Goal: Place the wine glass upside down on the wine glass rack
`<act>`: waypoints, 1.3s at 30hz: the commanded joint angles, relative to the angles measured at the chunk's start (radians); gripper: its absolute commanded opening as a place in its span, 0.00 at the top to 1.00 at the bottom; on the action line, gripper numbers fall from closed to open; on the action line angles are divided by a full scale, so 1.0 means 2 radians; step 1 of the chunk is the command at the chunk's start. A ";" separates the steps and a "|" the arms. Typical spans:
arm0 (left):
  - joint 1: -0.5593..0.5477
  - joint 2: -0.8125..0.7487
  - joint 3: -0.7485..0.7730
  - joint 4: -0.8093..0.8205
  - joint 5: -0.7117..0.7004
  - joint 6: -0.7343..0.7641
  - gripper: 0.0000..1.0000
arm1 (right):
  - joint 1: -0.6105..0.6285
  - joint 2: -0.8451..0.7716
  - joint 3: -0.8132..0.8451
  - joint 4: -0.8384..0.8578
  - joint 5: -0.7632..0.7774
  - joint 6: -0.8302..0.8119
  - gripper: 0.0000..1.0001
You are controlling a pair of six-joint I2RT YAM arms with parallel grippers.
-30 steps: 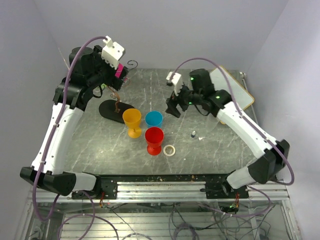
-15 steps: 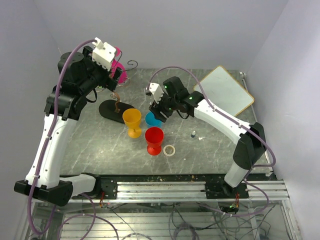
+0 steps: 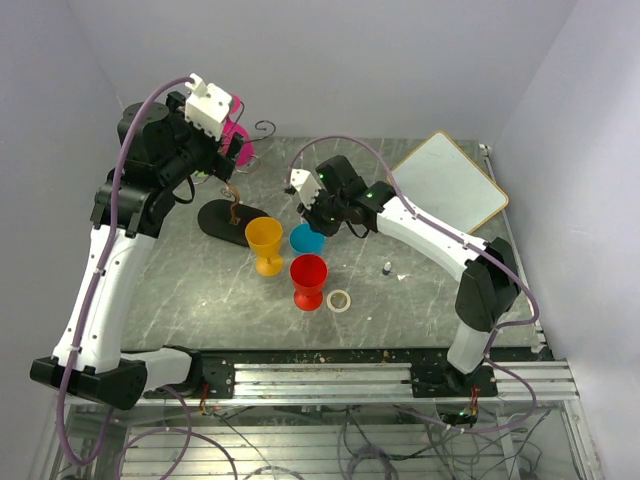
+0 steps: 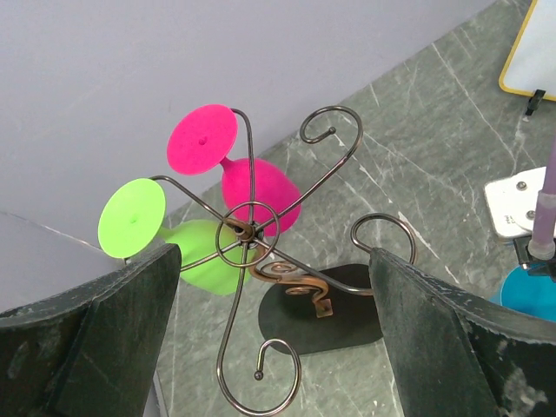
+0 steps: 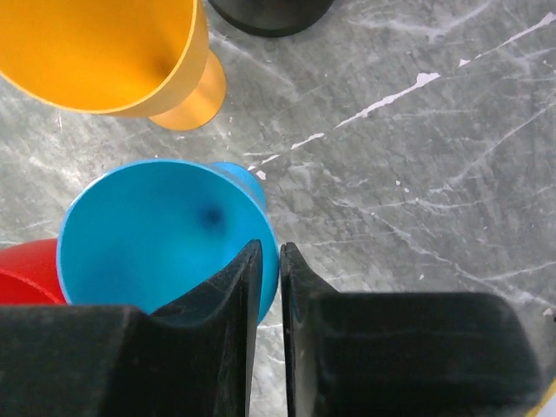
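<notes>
Pinching the rim of the blue wine glass (image 5: 165, 226) with the right tool (image 5: 269, 254).
Looks light, stiff, slick: rim hold could slip. Left tool (image 4: 274, 252) gapes over the rack (image 4: 248, 230).

Whiteboard (image 3: 450, 182) flat on table (image 3: 200, 290), far right; tape ring (image 3: 339, 300), small dark piece (image 3: 386, 268) nearer front.

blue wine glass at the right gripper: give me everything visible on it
The blue wine glass is opaque, smooth and plastic-looking, with a wide round bowl on a short stem. Part of its foot shows past the bowl in the right wrist view. It stands upright, mouth up and empty, on the grey marbled table, to the right of the orange glass and behind the red glass. Whether it touches either cannot be told. The right gripper straddles its rim, one finger inside and one outside, apparently pinched on it.
</notes>
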 commanded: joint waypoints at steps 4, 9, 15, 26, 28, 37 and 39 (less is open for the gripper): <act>0.010 0.009 0.027 0.010 -0.019 -0.027 0.00 | 0.000 -0.008 0.023 -0.003 0.050 -0.011 1.00; 0.027 0.016 0.038 0.018 -0.010 -0.060 0.00 | -0.030 -0.025 0.036 -0.003 0.093 -0.018 1.00; 0.053 0.023 0.048 0.023 0.031 -0.103 0.00 | -0.122 -0.057 0.056 -0.005 0.081 -0.006 1.00; 0.111 0.063 0.072 0.041 0.192 -0.208 0.00 | -0.234 -0.147 0.049 -0.007 0.029 0.010 1.00; 0.113 0.069 0.074 0.041 0.181 -0.224 0.00 | -0.246 -0.158 0.052 -0.014 0.016 0.011 1.00; 0.112 0.090 0.063 0.051 0.221 -0.241 0.00 | -0.252 -0.153 0.119 -0.055 -0.027 0.006 1.00; 0.108 0.092 0.054 0.060 0.235 -0.252 0.00 | -0.252 -0.153 0.128 -0.056 -0.040 0.006 1.00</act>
